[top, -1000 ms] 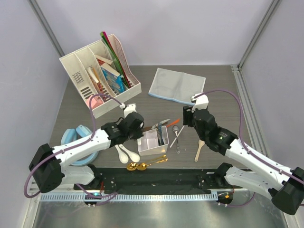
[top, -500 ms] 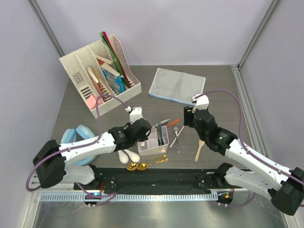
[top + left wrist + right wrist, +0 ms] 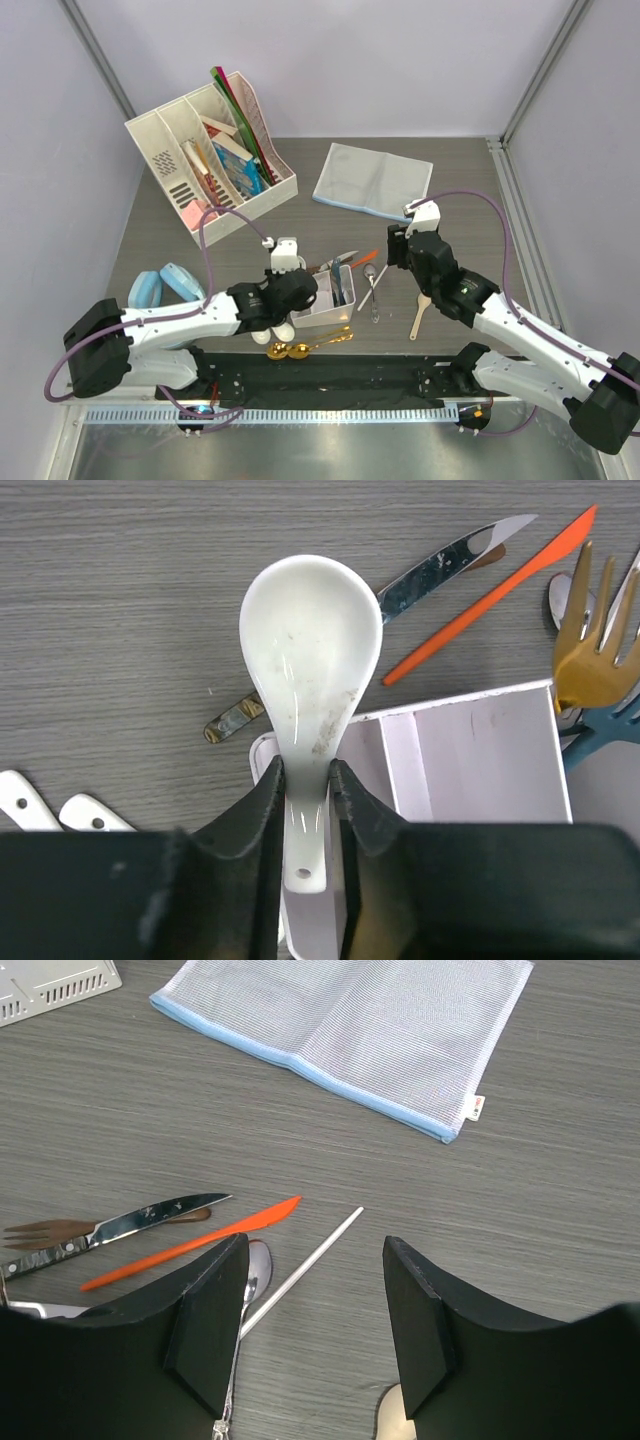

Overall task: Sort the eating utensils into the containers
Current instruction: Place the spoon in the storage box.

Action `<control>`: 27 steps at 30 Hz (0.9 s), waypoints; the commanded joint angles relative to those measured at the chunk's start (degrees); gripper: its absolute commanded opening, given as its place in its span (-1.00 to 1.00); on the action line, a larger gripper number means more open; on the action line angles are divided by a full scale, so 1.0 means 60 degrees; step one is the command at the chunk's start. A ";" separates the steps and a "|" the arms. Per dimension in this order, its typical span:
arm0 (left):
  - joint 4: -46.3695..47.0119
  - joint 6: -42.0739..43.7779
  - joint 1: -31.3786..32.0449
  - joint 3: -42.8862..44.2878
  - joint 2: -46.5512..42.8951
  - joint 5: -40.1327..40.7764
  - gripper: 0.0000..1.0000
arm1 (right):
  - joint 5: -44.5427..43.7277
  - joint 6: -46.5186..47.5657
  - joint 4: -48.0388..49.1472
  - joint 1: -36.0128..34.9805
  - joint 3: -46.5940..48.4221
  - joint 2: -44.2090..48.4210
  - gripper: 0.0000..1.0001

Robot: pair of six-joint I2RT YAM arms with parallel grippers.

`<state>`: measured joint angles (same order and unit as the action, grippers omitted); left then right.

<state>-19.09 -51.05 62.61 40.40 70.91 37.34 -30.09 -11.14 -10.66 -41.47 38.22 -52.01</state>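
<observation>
- white ceramic soup spoon (image 3: 310,650): handle sits between the left hand's fingers (image 3: 262,810), bowl up and pointing away from the wrist, sticking out past the box rim over the bare surface (image 3: 120,600)
- left hand (image 3: 306,770): fingers lie close along both sides of the spoon handle; cannot tell if they clamp it or stand just off it
- white compartment box (image 3: 480,760): under the left hand, near the front middle of the surface; the spoon's handle end is over its end compartment, and the divided cells beside it look bare in the wrist view
- gold fork (image 3: 590,650) and blue-handled piece (image 3: 600,735): at the box's other side, partly cut off by the frame edge
- silver knife (image 3: 440,570) and orange knife (image 3: 490,590): flat on the surface just beyond the box, side by side, both slanted
- two more white spoons (image 3: 265,325): on the surface just beside the box, on the left arm's side
- gold spoons (image 3: 290,350): in front of the box, near the arm bases
- silver spoon (image 3: 372,290) and wooden spoon (image 3: 420,315): right of the box, apart from each other
- right hand (image 3: 315,1250): jaws wide apart, nothing between them, hanging above the silver spoon area
- grey-blue mesh cloth (image 3: 350,1030): flat on the surface beyond the right hand
- white file rack with books (image 3: 210,150): at the far left corner, well apart from the cutlery
</observation>
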 commanded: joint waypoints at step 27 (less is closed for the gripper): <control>-0.6530 -0.4513 -0.0136 0.0387 -0.2958 0.3270 0.04 | 0.0224 -0.0297 0.0707 0.0203 -0.0041 -0.0121 0.22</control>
<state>-48.69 -67.07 63.94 44.64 51.59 55.90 -28.93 -11.66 -9.85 -40.62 37.91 -52.56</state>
